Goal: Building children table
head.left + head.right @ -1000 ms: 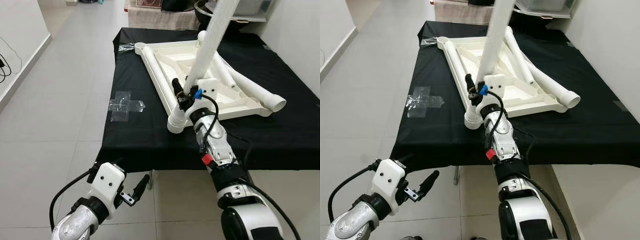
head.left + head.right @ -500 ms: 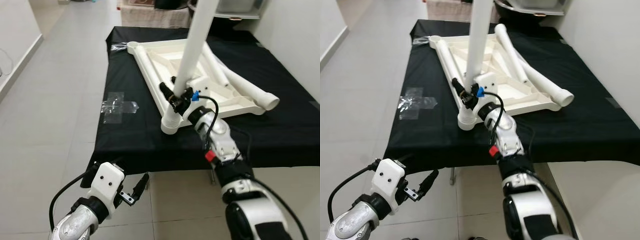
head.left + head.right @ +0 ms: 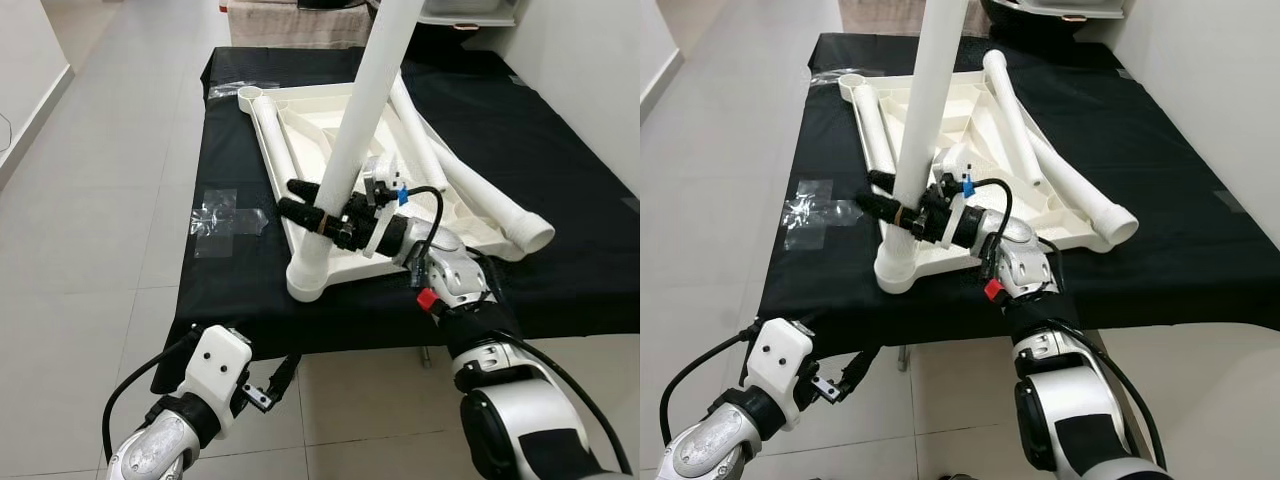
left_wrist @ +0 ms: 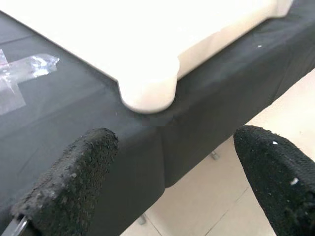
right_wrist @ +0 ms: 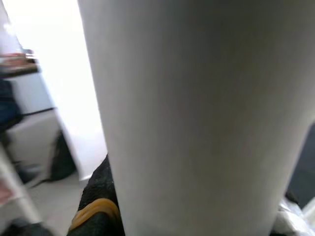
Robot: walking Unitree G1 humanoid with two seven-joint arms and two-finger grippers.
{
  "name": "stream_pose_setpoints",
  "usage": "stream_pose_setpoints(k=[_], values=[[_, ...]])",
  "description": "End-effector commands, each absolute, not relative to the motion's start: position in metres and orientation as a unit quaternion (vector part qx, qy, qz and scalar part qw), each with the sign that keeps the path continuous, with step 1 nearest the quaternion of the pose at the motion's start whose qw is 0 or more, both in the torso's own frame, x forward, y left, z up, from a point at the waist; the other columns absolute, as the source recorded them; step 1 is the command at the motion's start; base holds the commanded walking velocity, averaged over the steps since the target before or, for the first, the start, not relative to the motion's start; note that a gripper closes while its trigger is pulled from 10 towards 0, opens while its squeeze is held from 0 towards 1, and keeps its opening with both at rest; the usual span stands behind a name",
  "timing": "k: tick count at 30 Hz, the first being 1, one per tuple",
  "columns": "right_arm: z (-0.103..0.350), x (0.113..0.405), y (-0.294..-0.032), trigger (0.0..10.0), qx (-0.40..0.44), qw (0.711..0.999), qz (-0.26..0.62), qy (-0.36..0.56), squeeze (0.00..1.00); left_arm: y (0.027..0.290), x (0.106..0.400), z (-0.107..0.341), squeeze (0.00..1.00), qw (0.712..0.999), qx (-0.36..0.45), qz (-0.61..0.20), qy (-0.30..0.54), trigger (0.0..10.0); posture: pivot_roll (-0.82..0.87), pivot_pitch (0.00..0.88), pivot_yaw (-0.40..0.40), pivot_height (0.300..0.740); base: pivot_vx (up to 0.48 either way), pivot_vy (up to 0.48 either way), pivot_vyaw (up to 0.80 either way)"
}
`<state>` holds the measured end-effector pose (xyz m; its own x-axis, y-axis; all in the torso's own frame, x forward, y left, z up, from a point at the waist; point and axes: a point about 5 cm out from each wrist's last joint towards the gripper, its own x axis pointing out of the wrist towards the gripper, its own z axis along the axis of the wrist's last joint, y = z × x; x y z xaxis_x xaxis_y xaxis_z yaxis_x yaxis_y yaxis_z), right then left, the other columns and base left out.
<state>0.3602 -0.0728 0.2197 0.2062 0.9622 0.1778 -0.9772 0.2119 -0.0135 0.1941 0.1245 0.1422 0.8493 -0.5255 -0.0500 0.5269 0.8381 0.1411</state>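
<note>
Two fingers of the right gripper [image 3: 312, 212] clench a white leg [image 3: 356, 133], standing tilted at the near corner of the upturned table [image 3: 330, 130] on the black tabletop [image 3: 570, 200]. Left gripper [image 4: 172, 172] hangs released near the tabletop edge.

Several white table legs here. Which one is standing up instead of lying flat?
The leg clamped in the right gripper, rising from the near corner socket of the upturned tabletop. The other legs lie flat across the tabletop.
</note>
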Motion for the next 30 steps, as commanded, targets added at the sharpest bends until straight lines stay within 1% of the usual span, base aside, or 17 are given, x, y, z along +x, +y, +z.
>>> stream_pose_setpoints(k=[1,2,4,6,7,8,10,12,15,18,20,24,26,27,28,29,30], values=[[0.189,0.349,-0.055,0.0,0.058,0.728,0.683,0.000,0.00,0.118,0.187,0.141,0.00,0.953,0.057,-0.299,0.017,10.0,0.18,0.152,-0.102,0.740,0.000,0.000,0.00],[0.189,0.349,-0.055,0.0,0.058,0.728,0.683,0.000,0.00,0.118,0.187,0.141,0.00,0.953,0.057,-0.299,0.017,10.0,0.18,0.152,-0.102,0.740,0.000,0.000,0.00],[0.199,0.349,-0.045,0.0,0.040,0.694,0.719,-0.008,0.00,0.115,0.175,0.137,0.00,0.945,0.046,-0.322,0.037,10.0,0.22,0.172,-0.115,0.740,0.000,0.000,0.00],[0.199,0.349,-0.045,0.0,0.040,0.694,0.719,-0.008,0.00,0.115,0.175,0.137,0.00,0.945,0.046,-0.322,0.037,10.0,0.22,0.172,-0.115,0.740,0.000,0.000,0.00],[0.202,0.348,-0.042,0.0,0.038,0.681,0.731,-0.009,0.00,0.114,0.171,0.136,0.00,0.943,0.045,-0.328,0.043,10.0,0.22,0.174,-0.117,0.740,0.000,0.000,0.00],[0.202,0.348,-0.042,0.0,0.038,0.681,0.731,-0.009,0.00,0.114,0.171,0.136,0.00,0.943,0.045,-0.328,0.043,10.0,0.22,0.174,-0.117,0.740,0.000,0.000,0.00],[0.212,0.348,-0.030,0.0,-0.001,0.655,0.755,-0.011,0.00,0.116,0.164,0.138,0.00,0.944,0.045,-0.323,0.049,10.0,0.24,0.208,-0.124,0.740,0.000,0.000,0.00],[0.216,0.349,-0.023,0.0,-0.033,0.645,0.764,-0.010,0.00,0.117,0.161,0.140,0.00,0.945,0.044,-0.321,0.051,10.0,0.23,0.219,-0.129,0.740,0.000,0.000,0.00],[0.216,0.349,-0.022,0.0,-0.044,0.642,0.765,-0.009,0.00,0.117,0.160,0.140,0.00,0.945,0.043,-0.321,0.052,10.0,0.23,0.219,-0.129,0.740,0.000,0.000,0.00],[0.220,0.350,-0.016,0.0,-0.093,0.632,0.769,-0.012,0.00,0.113,0.155,0.140,0.00,0.941,0.037,-0.331,0.059,10.0,0.24,0.235,-0.132,0.740,0.000,0.000,0.00],[0.224,0.352,-0.015,0.0,-0.128,0.639,0.758,-0.020,0.00,0.112,0.152,0.140,0.00,0.941,0.034,-0.330,0.064,10.0,0.25,0.243,-0.136,0.740,0.000,0.000,0.00],[0.229,0.354,-0.016,0.0,-0.131,0.641,0.755,-0.028,0.00,0.114,0.150,0.141,0.00,0.943,0.034,-0.324,0.065,10.0,0.24,0.248,-0.133,0.740,0.000,0.000,0.00],[0.232,0.356,-0.017,0.0,-0.128,0.651,0.747,-0.036,0.00,0.115,0.150,0.141,0.00,0.944,0.035,-0.321,0.066,10.0,0.24,0.248,-0.131,0.740,0.000,0.000,0.00],[0.234,0.362,-0.028,0.0,-0.106,0.683,0.721,-0.050,0.00,0.116,0.151,0.141,0.00,0.946,0.038,-0.314,0.065,10.0,0.23,0.248,-0.125,0.740,0.000,0.000,0.00],[0.234,0.362,-0.028,0.0,-0.106,0.683,0.721,-0.050,0.00,0.116,0.151,0.141,0.00,0.946,0.038,-0.314,0.065,10.0,0.23,0.248,-0.125,0.740,0.000,0.000,0.00],[0.229,0.364,-0.036,0.0,-0.099,0.700,0.705,-0.051,0.00,0.116,0.152,0.141,0.00,0.947,0.041,-0.312,0.064,10.0,0.23,0.248,-0.125,0.740,0.000,0.000,0.00],[0.227,0.365,-0.039,0.0,-0.101,0.704,0.701,-0.048,0.00,0.116,0.153,0.141,0.00,0.947,0.043,-0.311,0.063,10.0,0.23,0.248,-0.125,0.740,0.000,0.000,0.00]])
